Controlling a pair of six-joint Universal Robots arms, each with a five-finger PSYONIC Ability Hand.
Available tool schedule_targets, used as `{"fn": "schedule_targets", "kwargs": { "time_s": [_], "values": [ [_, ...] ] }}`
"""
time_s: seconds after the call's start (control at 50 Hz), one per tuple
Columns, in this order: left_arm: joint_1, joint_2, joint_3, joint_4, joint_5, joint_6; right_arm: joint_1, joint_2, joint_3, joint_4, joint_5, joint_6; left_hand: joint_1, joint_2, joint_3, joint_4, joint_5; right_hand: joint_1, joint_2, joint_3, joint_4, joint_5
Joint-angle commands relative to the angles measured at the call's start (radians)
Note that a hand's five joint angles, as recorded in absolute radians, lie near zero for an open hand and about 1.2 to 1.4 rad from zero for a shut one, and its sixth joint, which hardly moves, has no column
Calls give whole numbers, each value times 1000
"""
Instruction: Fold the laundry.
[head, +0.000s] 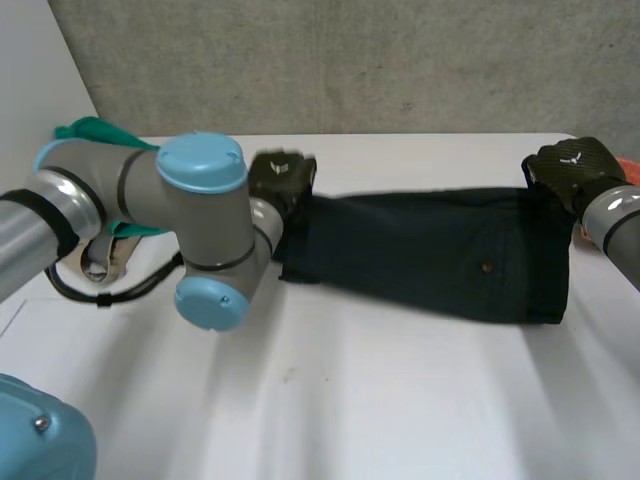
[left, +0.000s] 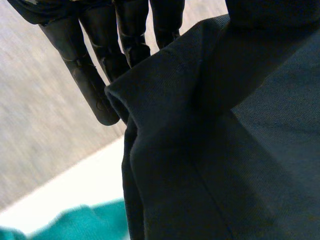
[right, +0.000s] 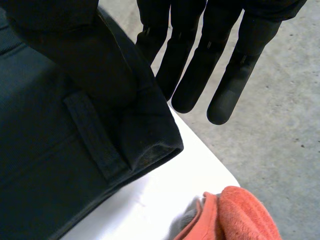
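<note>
- Where it lies nearest, the smooth white table (head: 350, 400) is bare, crossed by one grey-jointed left arm (head: 190, 230) with light-blue caps.
- One dark navy woven garment (head: 430, 250), long and flat with one small brown button (head: 487, 267), is held up off the table, stretched between the two black hands.
- At one end, the left hand (head: 282, 182) pinches a raised fold of the hem. Its straight fingers (left: 100, 70) stand behind the cloth and its thumb (left: 270, 10) rests on top.
- At the other end, the right hand (head: 570, 165) grips the waistband corner. Its thumb (right: 65, 50) presses the twill just beside one stitched belt loop (right: 95, 135), and its straight fingers (right: 190, 75) reach past the edge behind it.
- One soft teal-green cloth (left: 75, 222) lies beyond the left fingertips.
- One fleecy orange cloth (right: 240, 215) lies beyond the right fingertips.
- Farthest off is rough grey concrete (head: 350, 60).
</note>
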Motion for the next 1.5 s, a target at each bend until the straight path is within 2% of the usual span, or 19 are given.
{"fn": "schedule_targets", "kwargs": {
  "time_s": [0.02, 0.12, 0.14, 0.18, 0.2, 0.28, 0.42, 0.56, 0.66, 0.72, 0.84, 0.96, 1.02, 1.04, 1.12, 1.2, 1.32, 1.4, 1.5],
  "values": [
    [6, -82, 81, 134, 0, 131, 13, 169, -145, -123, 91, 40, 258, 201, 210, 201, 266, 294, 218, 202, 199, 210],
    [4, -191, 177, 143, 2, 204, 20, 292, -222, -241, 104, 42, 258, 201, 210, 201, 266, 294, 218, 202, 199, 210],
    [-2, -219, 194, 150, 6, 204, 25, 329, -242, -266, 104, 40, -52, -110, -101, -110, -45, 31, -45, -62, -64, -54],
    [-8, -240, 202, 161, 12, 204, 31, 366, -263, -284, 114, 39, -724, -781, -772, -782, -717, -737, -813, -830, -832, -822],
    [-10, -248, 202, 169, 17, 208, 37, 384, -279, -291, 118, 39, -964, -1021, -1012, -1021, -956, -927, -1003, -1020, -1022, -1012],
    [-28, -260, 197, 219, 8, 211, 63, 446, -337, -298, 120, 43, -964, -1021, -1012, -1021, -956, -927, -1003, -1020, -1022, -1012],
    [-30, -184, 142, 232, -30, 211, 68, 325, -314, -263, 121, 46, -964, -1021, -1012, -1021, -956, -927, -1003, -1020, -1022, -1012],
    [-21, 20, -75, 230, -43, 211, 57, 127, -187, -3, 108, 51, -964, -1021, -1012, -1021, -956, -927, -1003, -1020, -1022, -1012],
    [-20, 89, -210, 226, -46, 204, 24, 102, -107, 197, 103, 63, -964, -1021, -1012, -1021, -956, -912, -988, -1004, -1007, -996],
    [-20, 102, -275, 224, -47, 201, -7, 99, -43, 257, 77, 95, -964, -1021, -1012, -1021, -956, -762, -838, -855, -857, -847],
    [-17, 103, -338, 216, -50, 195, -44, 120, 34, 151, -35, 122, -964, -1021, -1012, -1021, -956, -647, -723, -740, -742, -732],
    [-24, 102, -346, 215, -50, 178, -50, 239, 22, 48, -12, 111, -964, -1021, -1012, -1021, -956, -498, -574, -590, -593, -583],
    [-24, 109, -353, 215, -50, 160, -52, 260, 13, 19, 38, 93, -964, -1021, -1012, -1021, -956, 172, 96, 79, 77, 87],
    [-24, 115, -355, 215, -50, 154, -55, 257, 13, 7, 90, 79, -964, -1021, -1012, -1021, -956, 293, 217, 200, 198, 208],
    [-24, 149, -359, 213, -52, 135, -76, 190, 92, -152, 198, 44, -964, -1021, -1012, -1021, -956, 294, 218, 202, 199, 210],
    [-16, 218, -382, 198, -49, 123, -95, 17, 160, -213, 195, -106, -964, -1021, -1012, -1021, -956, 294, 218, 202, 199, 210],
    [-8, 284, -421, 197, -49, 100, -86, -13, 154, -219, 192, -375, -964, -1021, -1012, -1021, -956, 294, 218, 202, 199, 210],
    [-1, 310, -447, 197, -46, 83, 32, 15, 109, -271, 128, -466, -964, -1021, -1012, -1021, -956, 294, 218, 202, 199, 210],
    [10, 321, -470, 197, -49, 70, 247, 96, 83, -349, -130, -498, -964, -1021, -1012, -1021, -956, 294, 218, 202, 199, 210]
  ]
}}
